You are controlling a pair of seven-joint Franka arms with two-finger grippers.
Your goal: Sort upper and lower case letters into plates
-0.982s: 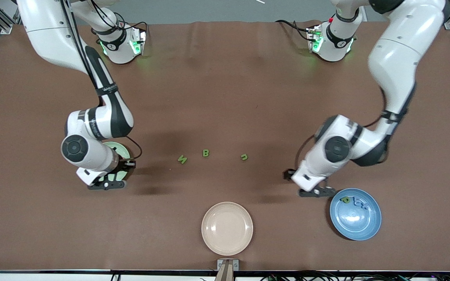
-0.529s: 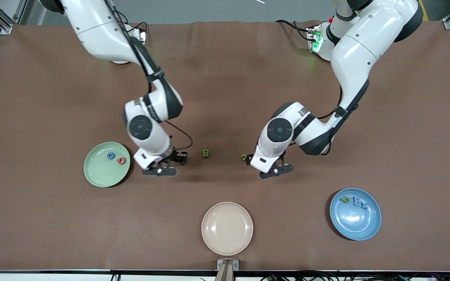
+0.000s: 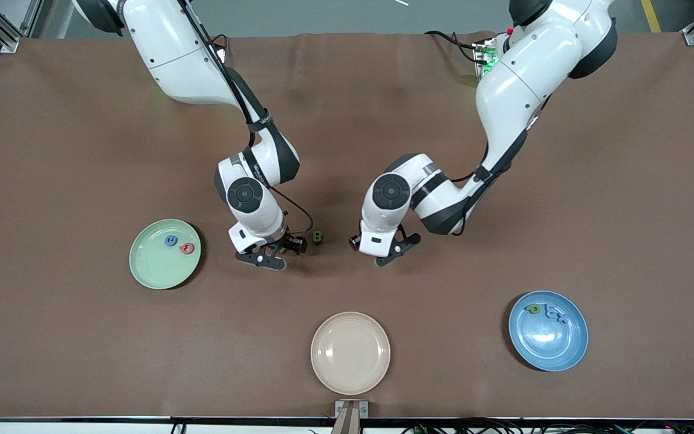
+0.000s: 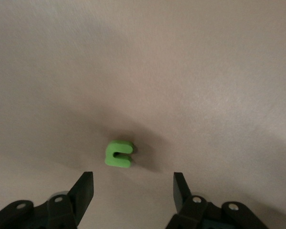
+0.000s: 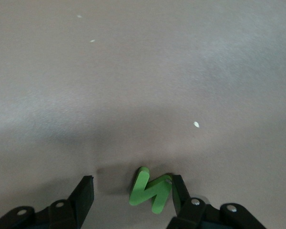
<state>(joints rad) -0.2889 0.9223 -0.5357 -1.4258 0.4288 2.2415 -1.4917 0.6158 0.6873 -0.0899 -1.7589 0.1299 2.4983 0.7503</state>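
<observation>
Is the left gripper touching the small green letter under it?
Apart. The left wrist view shows the green letter lying on the table ahead of the open left gripper, with bare table between it and both fingers.

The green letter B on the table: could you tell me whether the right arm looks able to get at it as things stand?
Probably yes. The green letter B lies bare on the table, right beside the right gripper, with nothing over it. But that gripper's open jaws already straddle a green zigzag letter, which it would likely take first.
</observation>
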